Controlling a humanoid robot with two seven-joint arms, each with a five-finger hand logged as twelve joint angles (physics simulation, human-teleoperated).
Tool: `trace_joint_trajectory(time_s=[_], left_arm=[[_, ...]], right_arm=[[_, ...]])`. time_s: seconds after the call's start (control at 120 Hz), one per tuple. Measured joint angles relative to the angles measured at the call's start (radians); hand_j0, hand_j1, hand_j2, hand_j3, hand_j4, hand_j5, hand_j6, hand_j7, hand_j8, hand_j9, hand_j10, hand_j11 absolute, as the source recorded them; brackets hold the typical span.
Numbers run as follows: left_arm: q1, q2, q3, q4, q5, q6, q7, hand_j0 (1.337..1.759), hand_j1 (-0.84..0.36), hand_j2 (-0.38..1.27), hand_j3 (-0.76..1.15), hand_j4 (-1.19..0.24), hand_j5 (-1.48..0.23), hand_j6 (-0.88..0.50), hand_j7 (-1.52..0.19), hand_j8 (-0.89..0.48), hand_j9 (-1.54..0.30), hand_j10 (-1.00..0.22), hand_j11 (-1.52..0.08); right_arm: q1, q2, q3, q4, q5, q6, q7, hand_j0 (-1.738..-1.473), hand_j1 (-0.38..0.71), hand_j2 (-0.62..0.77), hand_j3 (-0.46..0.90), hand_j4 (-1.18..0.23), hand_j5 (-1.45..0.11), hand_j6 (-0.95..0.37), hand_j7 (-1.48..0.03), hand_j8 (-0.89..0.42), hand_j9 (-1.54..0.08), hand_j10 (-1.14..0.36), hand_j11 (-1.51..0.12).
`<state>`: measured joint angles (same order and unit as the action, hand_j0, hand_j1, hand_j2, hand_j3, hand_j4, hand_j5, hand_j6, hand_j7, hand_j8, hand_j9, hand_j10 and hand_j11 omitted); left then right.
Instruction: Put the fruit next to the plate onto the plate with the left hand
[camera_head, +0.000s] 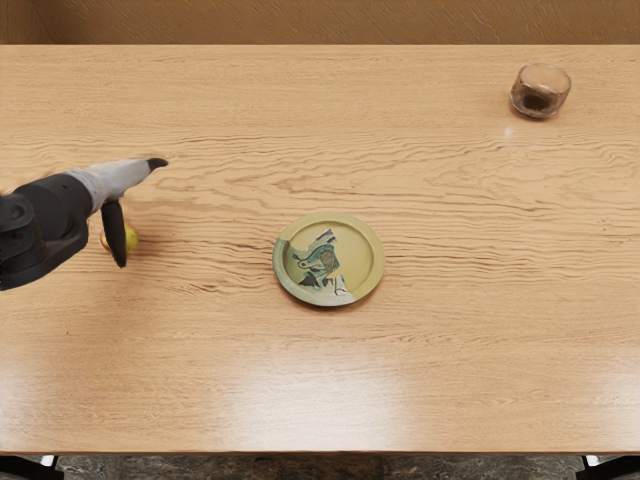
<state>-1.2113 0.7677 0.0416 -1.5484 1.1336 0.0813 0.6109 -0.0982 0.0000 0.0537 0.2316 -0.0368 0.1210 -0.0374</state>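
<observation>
1 small yellow fruit (131, 238) lies on the bench (450, 350) well to the left of the plate (329, 258), with bare wood between them. It is not on the plate, so the whole carry is yet to be done. The left robot hand (112, 192) reaches in from the left edge and sits right over the fruit, its fingers (150, 165) spread rather than curled: 1 stretches out towards the right, another hangs down in front of the fruit and hides part of it. Whether that hanging digit touches the fruit cannot be told, but nothing looks pinched. The right arm is out of view. A glass cup (540, 90) stands near the far right corner, well apart from both fruit and plate.

Risks, as I judge them: the fruit is round and small, so a digit that closes off-centre would likely nudge it and send it rolling left, towards the bench edge and out of reach. A shallow grip could let it slip during the long travel to the plate. Released from too high, it may roll off over the plate's low rim.
</observation>
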Motion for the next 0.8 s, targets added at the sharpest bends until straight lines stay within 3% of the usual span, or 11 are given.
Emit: trace_joint_trajectory(time_s=[0.067,0.225,0.8], left_arm=[[0.032,-0.005,0.013,0.040,0.008,0.005,0.000,1.658,0.31,0.01,0.00,-0.04,-0.04,-0.04,-0.04,-0.04,-0.04,-0.04,-0.04],[0.033,-0.015,0.037,0.087,0.015,0.012,0.000,1.658,0.27,0.02,0.00,-0.07,-0.08,-0.07,-0.08,-0.07,-0.08,-0.07,-0.08],[0.052,-0.039,0.044,0.100,0.018,0.016,0.000,1.658,-0.09,0.08,0.00,-0.37,-0.48,-0.37,-0.48,-0.37,-0.48,-0.37,-0.48]], right_arm=[[0.000,0.000,0.000,0.000,0.000,0.000,0.000,-1.658,-0.33,0.00,0.00,-0.01,-0.02,-0.01,-0.02,-0.01,-0.02,-0.01,-0.02],[0.000,0.000,0.000,0.000,0.000,0.000,0.000,-1.658,-0.33,0.00,0.00,-0.01,-0.02,-0.01,-0.02,-0.01,-0.02,-0.01,-0.02],[0.000,0.000,0.000,0.000,0.000,0.000,0.000,-1.658,-0.33,0.00,0.00,-0.01,-0.02,-0.01,-0.02,-0.01,-0.02,-0.01,-0.02]])
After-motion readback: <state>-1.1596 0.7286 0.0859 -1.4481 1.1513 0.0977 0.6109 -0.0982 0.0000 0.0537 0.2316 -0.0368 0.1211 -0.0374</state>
